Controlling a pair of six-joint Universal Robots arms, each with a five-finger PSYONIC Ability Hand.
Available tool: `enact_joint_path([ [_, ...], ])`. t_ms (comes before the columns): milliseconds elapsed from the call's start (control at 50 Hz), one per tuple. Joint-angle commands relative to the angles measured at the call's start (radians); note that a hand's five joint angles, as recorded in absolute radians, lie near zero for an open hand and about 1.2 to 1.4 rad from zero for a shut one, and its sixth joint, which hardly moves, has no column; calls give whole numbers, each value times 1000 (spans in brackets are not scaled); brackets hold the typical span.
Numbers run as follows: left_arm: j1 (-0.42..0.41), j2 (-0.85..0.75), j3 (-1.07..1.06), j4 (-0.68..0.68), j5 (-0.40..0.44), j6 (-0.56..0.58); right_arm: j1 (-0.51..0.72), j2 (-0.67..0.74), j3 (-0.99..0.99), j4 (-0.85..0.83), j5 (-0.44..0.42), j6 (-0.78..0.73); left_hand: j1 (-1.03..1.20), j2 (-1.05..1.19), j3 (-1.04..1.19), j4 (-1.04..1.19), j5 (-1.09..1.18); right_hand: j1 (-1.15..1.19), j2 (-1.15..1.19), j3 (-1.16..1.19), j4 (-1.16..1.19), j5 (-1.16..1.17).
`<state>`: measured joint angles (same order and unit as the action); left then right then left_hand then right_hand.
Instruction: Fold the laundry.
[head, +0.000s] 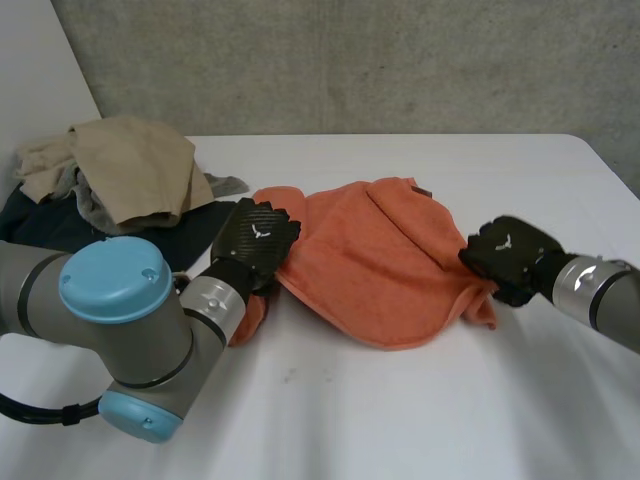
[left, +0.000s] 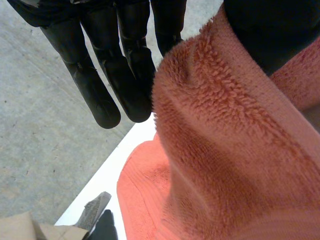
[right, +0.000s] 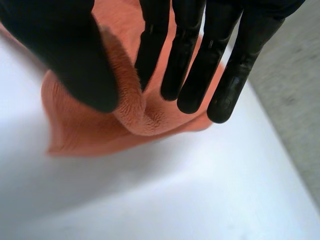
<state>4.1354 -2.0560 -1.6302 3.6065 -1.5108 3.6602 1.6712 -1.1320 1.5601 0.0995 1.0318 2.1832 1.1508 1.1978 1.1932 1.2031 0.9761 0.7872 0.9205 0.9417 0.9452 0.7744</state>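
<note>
The orange terry-cloth towel (head: 380, 260) is showing a looped, fuzzy pile, soft and matt, with the loops standing coarser along its folded edge. The white table (head: 400, 400) under it is looking smooth and matt. The black left hand (head: 255, 235) is showing a woven, carbon-like pattern with a slight sheen on its back. The black right hand (head: 510, 255) is presenting fingers (right: 225, 95) that are looking smooth and semi-glossy, like hard plastic. The crumpled beige garment (head: 135, 165) is looking like flat-woven matt cloth. The grey back wall (head: 400, 60) is appearing rough, like concrete. The light-blue arm cap (head: 115, 275) is gleaming like smooth plastic.
</note>
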Motion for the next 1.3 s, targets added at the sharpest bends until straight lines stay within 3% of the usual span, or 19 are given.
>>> enact_joint_path([
  [20,2,29,26,-12,0,-3,-11,15,8,-6,13,219,246,198,203,193,246,-121,-254,-275,-279,-282],
  [100,8,54,27,-20,0,-14,-54,6,24,-4,14,436,246,198,203,193,246,-358,-492,-513,-516,-520],
  [220,23,65,29,-34,0,-42,-129,-49,107,-4,17,777,246,198,203,193,246,-447,-580,-601,-605,-608],
  [400,51,83,29,-57,0,-75,-145,-54,152,-7,16,987,246,198,203,193,246,-485,-618,-640,-643,-647],
  [560,92,140,29,-68,-42,-71,-110,-12,124,-73,53,1040,246,198,203,193,246,-476,-609,-631,-634,-638],
  [680,132,174,23,-83,-57,-75,-18,-2,121,-142,143,1029,246,198,203,193,246,-450,-583,-604,-608,-612],
  [1100,137,169,16,-86,-55,-81,217,93,61,-214,281,955,246,198,203,193,246,-379,-513,-534,-537,-541],
  [1200,138,169,21,-86,-55,-80,255,107,61,-239,294,896,246,198,203,193,246,-329,-463,-484,-487,-491],
  [1300,147,169,23,-85,-54,-80,254,98,72,-256,364,790,246,198,203,193,246,-154,-287,-308,-312,-315],
])
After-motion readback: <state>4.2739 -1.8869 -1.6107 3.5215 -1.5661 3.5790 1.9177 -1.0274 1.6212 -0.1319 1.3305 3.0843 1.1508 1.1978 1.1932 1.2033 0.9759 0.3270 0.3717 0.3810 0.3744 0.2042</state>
